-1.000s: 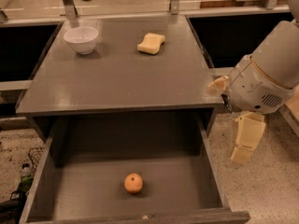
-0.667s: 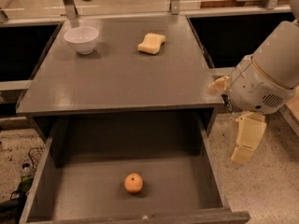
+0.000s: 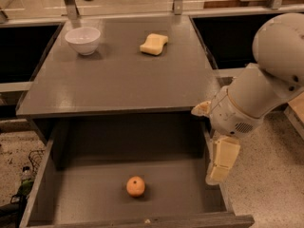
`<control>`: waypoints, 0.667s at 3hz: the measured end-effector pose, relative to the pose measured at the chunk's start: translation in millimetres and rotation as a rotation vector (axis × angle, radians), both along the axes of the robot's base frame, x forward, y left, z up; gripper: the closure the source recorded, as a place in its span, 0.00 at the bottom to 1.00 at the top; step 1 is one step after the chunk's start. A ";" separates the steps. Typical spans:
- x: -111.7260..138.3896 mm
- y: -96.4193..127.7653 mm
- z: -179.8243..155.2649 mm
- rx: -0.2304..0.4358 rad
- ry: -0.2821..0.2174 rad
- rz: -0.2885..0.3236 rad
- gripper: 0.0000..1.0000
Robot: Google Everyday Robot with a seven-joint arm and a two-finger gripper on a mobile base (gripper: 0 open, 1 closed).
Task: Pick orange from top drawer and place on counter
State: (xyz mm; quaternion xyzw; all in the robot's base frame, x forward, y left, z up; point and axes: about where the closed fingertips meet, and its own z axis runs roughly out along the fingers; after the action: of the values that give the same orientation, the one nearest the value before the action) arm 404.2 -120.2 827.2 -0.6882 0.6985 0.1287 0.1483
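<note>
The orange (image 3: 136,186) lies on the bare bottom of the open top drawer (image 3: 80,194), near its front middle. The counter (image 3: 118,77) sits above the drawer's back. My gripper (image 3: 219,167) hangs pointing down from the white arm (image 3: 266,84), over the drawer's right wall, to the right of the orange and higher than it. It holds nothing that I can see.
A white bowl (image 3: 82,40) stands at the counter's back left. A pale yellow sponge (image 3: 154,43) lies at the back middle. Dark recesses flank the counter on both sides. Speckled floor (image 3: 270,184) lies to the right of the drawer.
My arm has swung left and down, bringing the gripper from beside the drawer to over its right wall. The orange has not moved.
</note>
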 end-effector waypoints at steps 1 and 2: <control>0.2 0.6 -2.2 -0.001 0.002 0.000 0.00; 6.2 -1.2 -26.6 -0.022 -0.026 -0.064 0.00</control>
State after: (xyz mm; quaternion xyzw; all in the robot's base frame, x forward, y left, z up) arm 410.5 -121.4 800.7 -0.6688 0.7194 0.1072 0.1540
